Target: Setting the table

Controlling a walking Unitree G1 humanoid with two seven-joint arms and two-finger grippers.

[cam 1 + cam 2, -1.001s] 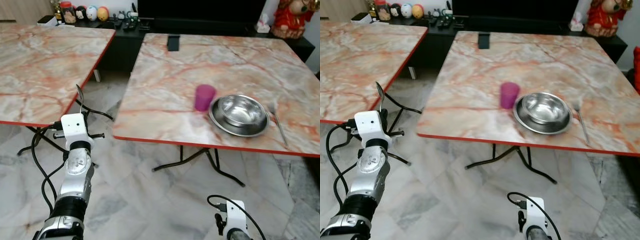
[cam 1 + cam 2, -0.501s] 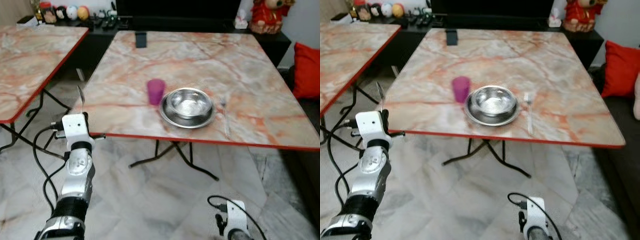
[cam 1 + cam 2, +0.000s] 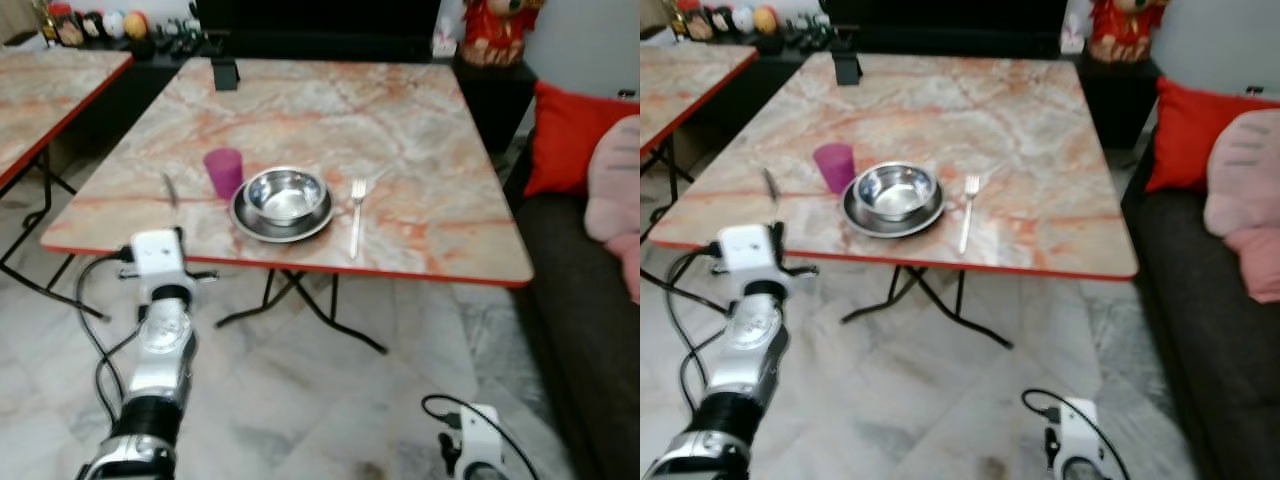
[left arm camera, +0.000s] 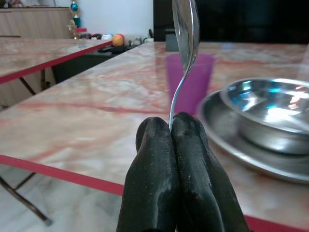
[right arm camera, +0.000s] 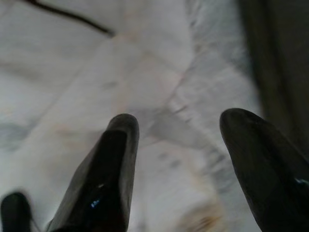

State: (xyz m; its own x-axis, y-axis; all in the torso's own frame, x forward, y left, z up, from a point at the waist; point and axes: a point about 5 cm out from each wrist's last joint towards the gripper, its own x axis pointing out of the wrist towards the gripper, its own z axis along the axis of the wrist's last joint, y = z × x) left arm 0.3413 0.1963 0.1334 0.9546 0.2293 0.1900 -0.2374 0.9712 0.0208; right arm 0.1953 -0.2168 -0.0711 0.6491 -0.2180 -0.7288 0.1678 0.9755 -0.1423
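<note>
Left gripper [image 4: 173, 130]: pinching the thin handle of a shiny metal spoon [image 4: 186, 29] between closed black fingers, bowl of the spoon standing upright, positioned just in front of the near red edge of the square marble-patterned table [image 3: 420, 150].

Resting on that table: a translucent purple plastic cup [image 3: 224, 172], touching or just beside a round stainless steel bowl [image 3: 286, 193] nested in a shallow steel plate [image 3: 246, 216]; a silver metal fork [image 3: 356, 216] lying just beside the plate on its far side from the cup.

Right gripper [image 5: 178, 145]: hanging low, fingers spread wide apart, gripping nothing, pointing down at the pale marble floor [image 5: 96, 72].

Standing at the right: a dark sofa [image 3: 590, 300] carrying a red cushion [image 3: 565, 135].
</note>
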